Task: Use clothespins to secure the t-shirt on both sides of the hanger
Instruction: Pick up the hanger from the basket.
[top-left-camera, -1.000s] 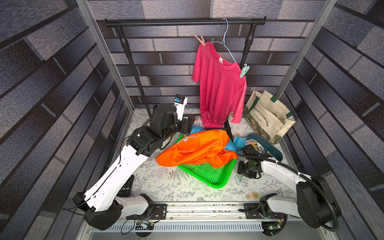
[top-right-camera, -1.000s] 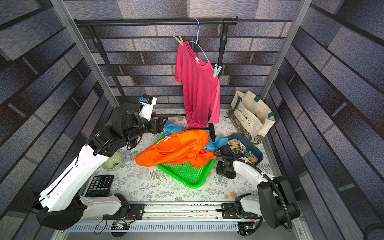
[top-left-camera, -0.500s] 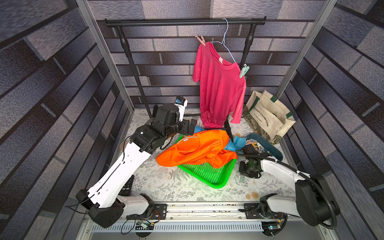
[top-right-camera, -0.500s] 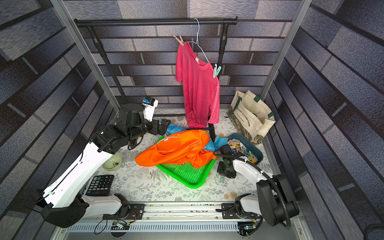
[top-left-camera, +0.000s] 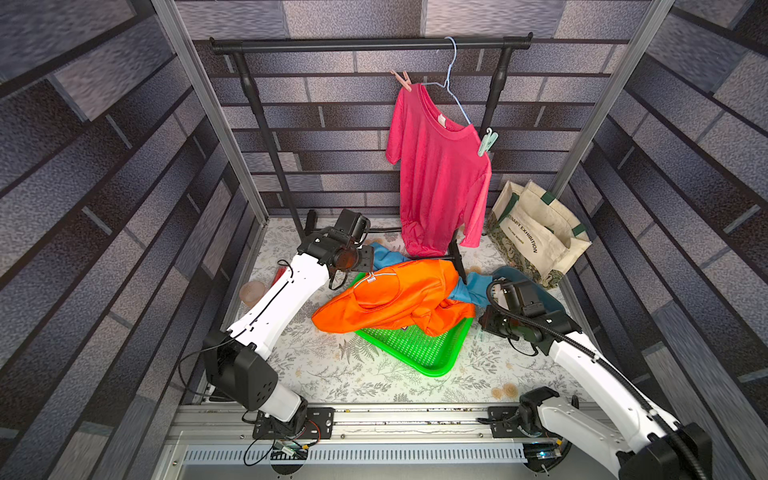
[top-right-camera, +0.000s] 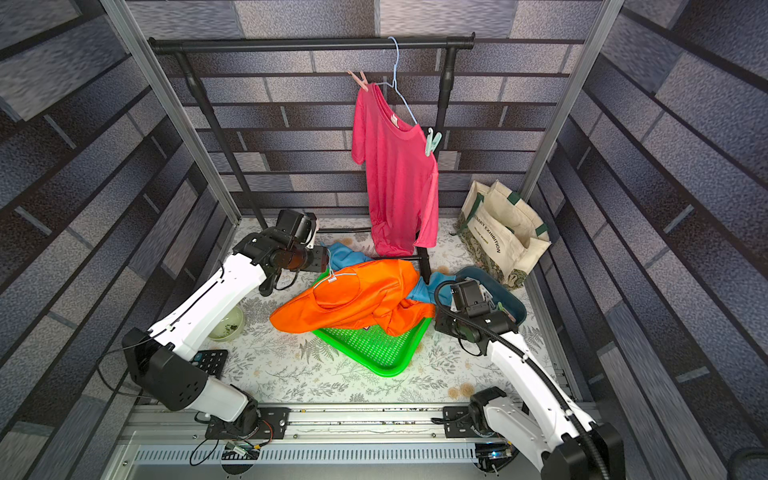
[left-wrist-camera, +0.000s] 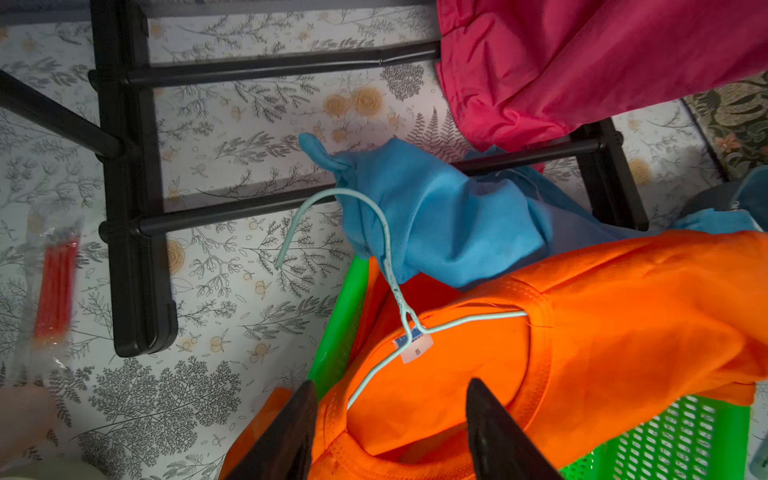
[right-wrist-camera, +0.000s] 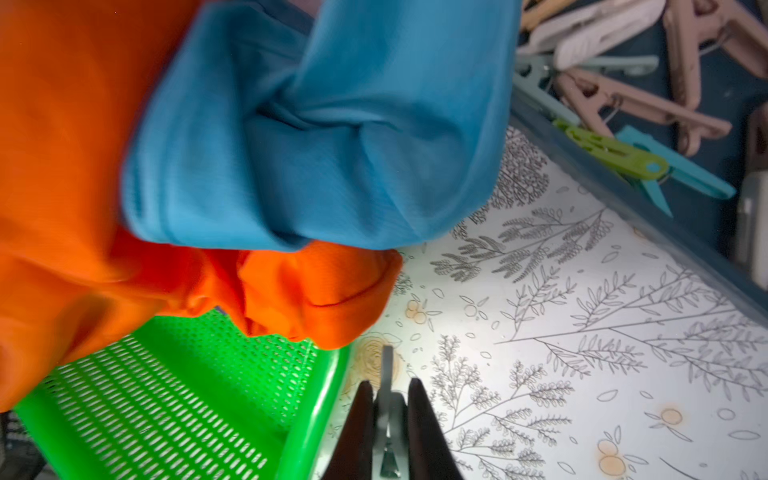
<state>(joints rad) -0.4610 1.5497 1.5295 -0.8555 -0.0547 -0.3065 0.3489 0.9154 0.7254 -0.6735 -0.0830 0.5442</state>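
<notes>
A pink t-shirt hangs from the rail on a pale wire hanger. One pink clothespin and one mint clothespin grip its two shoulders. An orange t-shirt with a mint hanger in its collar lies over the green tray. My left gripper is open, with its fingers still well above the orange shirt. My right gripper is shut on a grey-green clothespin just above the table beside the tray. Several more clothespins lie in a dark blue tub.
A blue garment lies under the orange shirt and across the black rack's base bars. A canvas tote bag stands at the back right. A bowl, a calculator and a red packet lie by the left arm.
My left arm has come down towards the orange shirt's collar. My right gripper has closed on the clothespin and risen.
</notes>
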